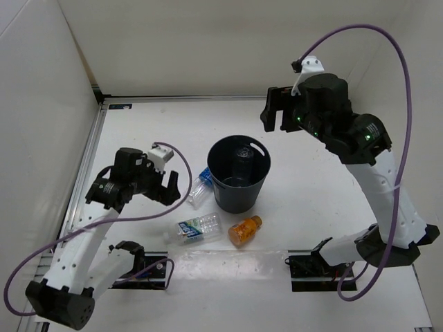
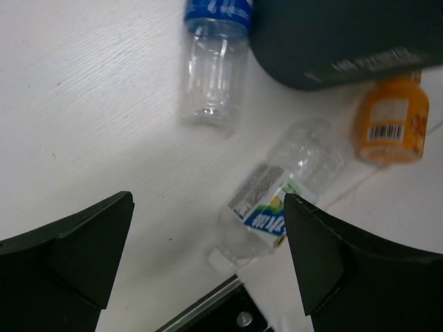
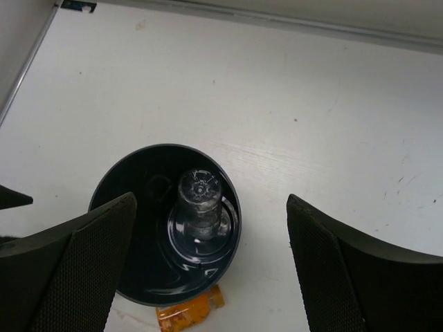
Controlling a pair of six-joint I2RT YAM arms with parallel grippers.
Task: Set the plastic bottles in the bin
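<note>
The dark round bin stands mid-table, and a clear unlabelled bottle stands upright inside it. My right gripper hangs open high above and behind the bin, holding nothing. A clear bottle with a blue label lies against the bin's left side. A second labelled bottle and a short orange bottle lie in front of the bin. My left gripper is open above the table left of the bin, over the labelled bottle and empty.
White walls close off the left, back and right. An aluminium rail runs along the table's left edge. Black base mounts sit at the near edge, and purple cables loop from both arms.
</note>
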